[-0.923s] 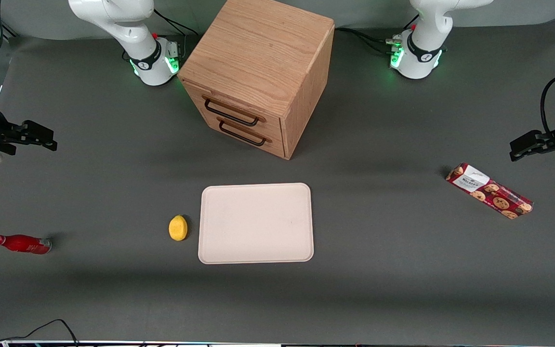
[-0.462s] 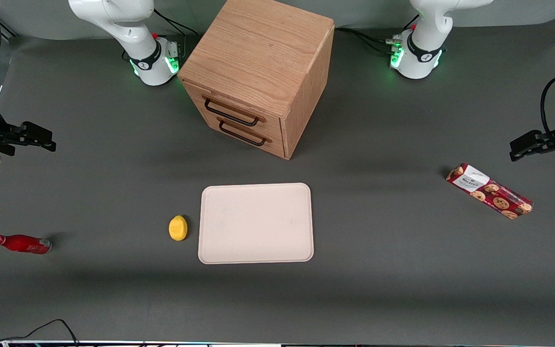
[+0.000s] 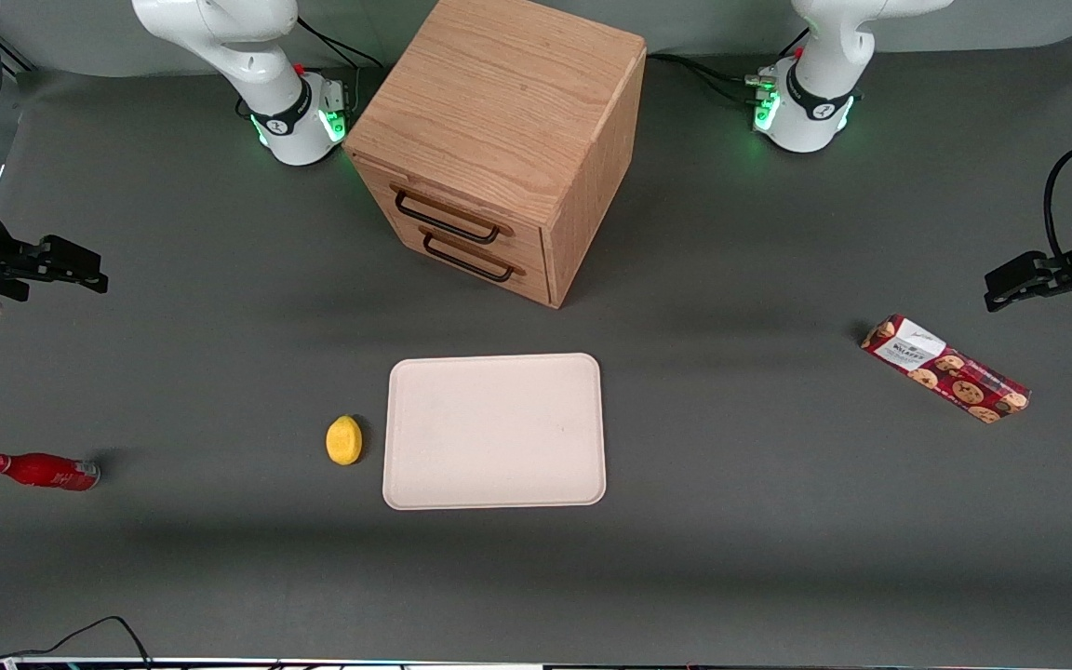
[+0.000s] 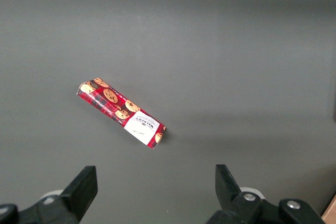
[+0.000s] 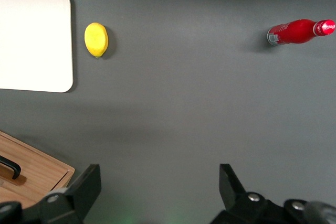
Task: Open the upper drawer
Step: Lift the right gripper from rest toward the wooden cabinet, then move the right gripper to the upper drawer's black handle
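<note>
Hovering hand [image 3: 80,268] far from upper drawer [image 3: 448,216]

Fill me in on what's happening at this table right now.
Nothing is being handled yet. The gripper hangs open above the working arm's end of the table, well clear of the oak cabinet. The upper drawer is shut, its bar handle untouched, as is the lower drawer. A tray, lemon, red bottle and cookie box lie around.

The gripper [image 5: 157,190], above the table's working-arm end, shows its body and two spread fingers [image 5: 86,184]; the rest of the arm is cut off by the frame edge. The cabinet [image 5: 31,174] appears nearly whole. The upper drawer [image 3: 448,216] interior is hidden.
</note>
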Tool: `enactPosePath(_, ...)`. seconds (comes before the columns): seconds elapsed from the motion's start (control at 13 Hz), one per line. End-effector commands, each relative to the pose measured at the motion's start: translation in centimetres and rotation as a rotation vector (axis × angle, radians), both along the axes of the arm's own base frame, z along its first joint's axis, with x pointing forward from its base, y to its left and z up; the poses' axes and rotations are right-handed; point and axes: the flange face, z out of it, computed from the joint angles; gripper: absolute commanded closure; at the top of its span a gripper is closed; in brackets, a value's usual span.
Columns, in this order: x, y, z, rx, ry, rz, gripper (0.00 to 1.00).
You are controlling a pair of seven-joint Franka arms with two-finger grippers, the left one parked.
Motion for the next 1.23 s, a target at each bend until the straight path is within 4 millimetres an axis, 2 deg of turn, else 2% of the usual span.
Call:
enactPosePath(0.0,0.3,-0.4,0.4,0.011,-0.001,0.018,0.00)
enactPosePath(0.31,0.2,-0.1,0.5,0.015,0.000,0.019,0.00)
enactPosePath(0.54,-0.2,1.7,0.7,0.024,0.019,0.047,0.00)
enactPosePath(0.69,-0.6,5.5,0.8,0.040,0.032,0.113,0.00)
enactPosePath(1.08,-3.6,18.4,0.3,0.196,0.128,0.315,0.00)
enactPosePath(1.15,-4.2,20.4,0.2,0.197,0.134,0.347,0.00)
